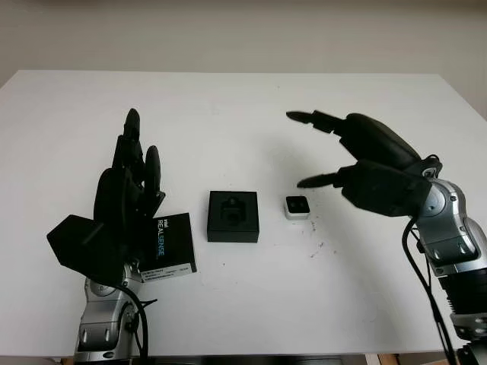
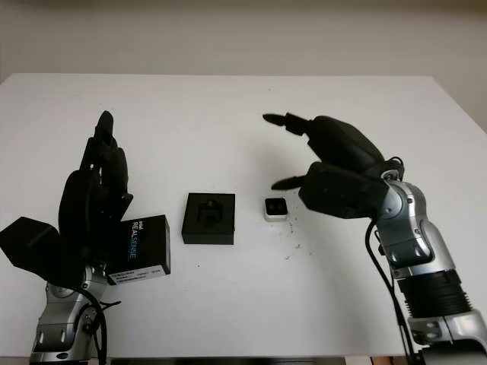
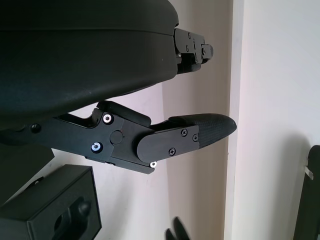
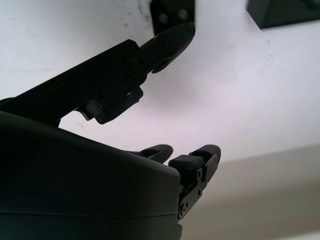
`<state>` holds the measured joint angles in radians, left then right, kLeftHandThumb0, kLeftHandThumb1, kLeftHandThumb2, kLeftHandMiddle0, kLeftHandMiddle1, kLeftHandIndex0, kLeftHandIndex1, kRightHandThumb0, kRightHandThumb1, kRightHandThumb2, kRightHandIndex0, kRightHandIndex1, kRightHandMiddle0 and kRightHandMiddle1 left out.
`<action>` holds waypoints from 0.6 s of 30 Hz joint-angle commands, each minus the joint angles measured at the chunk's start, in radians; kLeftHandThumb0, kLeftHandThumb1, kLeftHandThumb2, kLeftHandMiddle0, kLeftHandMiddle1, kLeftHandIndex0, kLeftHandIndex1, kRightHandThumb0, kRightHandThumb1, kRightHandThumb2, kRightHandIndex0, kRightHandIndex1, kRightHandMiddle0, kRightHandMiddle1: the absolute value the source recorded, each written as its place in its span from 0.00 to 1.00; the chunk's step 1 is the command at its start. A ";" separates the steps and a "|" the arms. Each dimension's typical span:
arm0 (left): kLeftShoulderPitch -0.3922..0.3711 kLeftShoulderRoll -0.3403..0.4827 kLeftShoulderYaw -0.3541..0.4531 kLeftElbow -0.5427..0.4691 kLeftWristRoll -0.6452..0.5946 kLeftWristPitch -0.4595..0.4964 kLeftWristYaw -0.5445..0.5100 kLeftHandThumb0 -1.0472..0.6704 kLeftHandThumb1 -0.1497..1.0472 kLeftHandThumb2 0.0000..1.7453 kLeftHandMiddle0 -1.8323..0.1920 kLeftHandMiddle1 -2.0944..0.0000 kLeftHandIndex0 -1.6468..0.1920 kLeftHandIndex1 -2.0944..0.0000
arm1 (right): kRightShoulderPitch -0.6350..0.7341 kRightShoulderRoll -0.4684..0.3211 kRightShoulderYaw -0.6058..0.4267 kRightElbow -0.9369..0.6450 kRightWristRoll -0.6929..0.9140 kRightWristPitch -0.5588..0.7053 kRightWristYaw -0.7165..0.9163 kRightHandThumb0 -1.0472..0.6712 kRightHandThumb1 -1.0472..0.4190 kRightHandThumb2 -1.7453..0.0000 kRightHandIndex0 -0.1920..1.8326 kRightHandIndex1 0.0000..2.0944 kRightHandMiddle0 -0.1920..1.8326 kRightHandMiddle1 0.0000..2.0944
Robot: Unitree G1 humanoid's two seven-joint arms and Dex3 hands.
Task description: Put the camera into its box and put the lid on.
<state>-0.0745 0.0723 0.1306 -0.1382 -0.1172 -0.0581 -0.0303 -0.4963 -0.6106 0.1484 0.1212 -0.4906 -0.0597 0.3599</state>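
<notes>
The right hand point(image 1: 358, 163) hangs open above the white bench point(image 1: 243, 106), holding nothing; its lower fingers point(image 1: 316, 180) point toward the camera point(image 1: 297, 207), a small white block with a dark face lying on the bench just below and beside the fingertip, not touching it. Just beside the camera on its other side sits the box point(image 1: 233, 216), a black square tray, open, with a moulded recess whose details are hard to make out. Farther over, the lid point(image 1: 169, 246) lies flat on the bench, black, printed with "REALSENSE" in white and blue and a white label whose small print cannot be read; one end is hidden behind the left hand point(image 1: 129, 190). That hand is also open and empty, raised with fingers pointing away across the bench.
</notes>
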 commanded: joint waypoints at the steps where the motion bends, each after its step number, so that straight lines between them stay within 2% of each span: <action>1: 0.006 -0.005 -0.001 -0.019 0.003 -0.006 0.004 0.26 1.00 0.33 0.90 0.97 0.89 0.97 | -0.024 -0.028 0.017 -0.006 -0.031 0.009 0.017 0.31 0.23 0.97 0.33 0.10 0.33 0.07; 4: 0.006 -0.004 0.000 -0.019 0.006 -0.004 0.007 0.26 1.00 0.33 0.90 0.97 0.89 0.97 | -0.019 -0.038 0.038 -0.008 -0.074 0.022 0.039 0.28 0.21 0.96 0.33 0.10 0.34 0.06; 8: 0.005 0.001 0.001 -0.016 0.004 -0.006 0.001 0.26 1.00 0.33 0.90 0.98 0.89 0.98 | -0.010 -0.046 0.053 0.003 -0.086 -0.007 0.055 0.28 0.21 0.97 0.34 0.10 0.35 0.06; 12: 0.002 0.001 0.003 -0.012 0.000 -0.006 -0.002 0.26 1.00 0.33 0.91 0.98 0.90 0.98 | -0.005 -0.053 0.061 0.016 -0.092 -0.043 0.055 0.27 0.20 0.97 0.35 0.15 0.37 0.07; 13: 0.001 0.000 0.003 -0.012 -0.002 -0.005 -0.003 0.26 1.00 0.33 0.91 0.98 0.90 0.98 | -0.002 -0.053 0.063 0.014 -0.092 -0.038 0.062 0.27 0.20 0.97 0.31 0.23 0.37 0.07; 14: 0.000 -0.002 0.003 -0.013 -0.002 -0.003 -0.001 0.26 1.00 0.33 0.90 0.98 0.90 0.98 | 0.000 -0.051 0.064 0.010 -0.092 -0.030 0.070 0.27 0.19 0.97 0.22 0.41 0.36 0.09; 15: 0.000 -0.003 0.003 -0.015 -0.002 0.000 0.001 0.26 1.00 0.33 0.90 0.97 0.89 0.98 | 0.002 -0.051 0.065 0.008 -0.093 -0.025 0.075 0.27 0.19 0.97 0.16 0.53 0.35 0.09; 17: -0.001 -0.004 0.002 -0.016 0.003 -0.001 0.005 0.26 1.00 0.33 0.90 0.97 0.89 0.97 | 0.005 -0.050 0.068 0.003 -0.097 -0.021 0.082 0.27 0.19 0.97 0.09 0.65 0.34 0.11; 18: -0.002 -0.005 0.002 -0.016 0.002 -0.001 0.006 0.26 1.00 0.33 0.90 0.97 0.89 0.97 | 0.006 -0.051 0.070 0.003 -0.101 -0.024 0.084 0.27 0.19 0.97 0.08 0.66 0.34 0.11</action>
<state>-0.0739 0.0700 0.1315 -0.1407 -0.1172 -0.0582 -0.0272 -0.4937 -0.6470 0.2159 0.1377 -0.5866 -0.0859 0.4406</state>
